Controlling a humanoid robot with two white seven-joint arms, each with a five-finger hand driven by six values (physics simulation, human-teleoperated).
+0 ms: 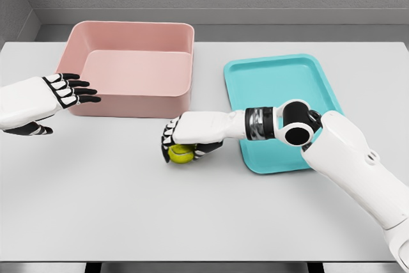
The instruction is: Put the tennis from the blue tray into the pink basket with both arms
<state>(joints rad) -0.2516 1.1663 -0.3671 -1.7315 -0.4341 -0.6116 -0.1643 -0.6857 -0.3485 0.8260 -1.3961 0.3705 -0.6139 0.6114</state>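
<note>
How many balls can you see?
1. The tennis ball sits on the table under the right hand, which grips it, between the pink basket and the blue tray. Nothing else could hide another.

Count: 1 tennis ball (181, 153), yellow-green. 1 pink basket (131, 68), 11 o'clock on the tabletop (128, 209). 1 blue tray (281, 81), 2 o'clock. 2 hands: left hand (64, 93), right hand (188, 135).
</note>
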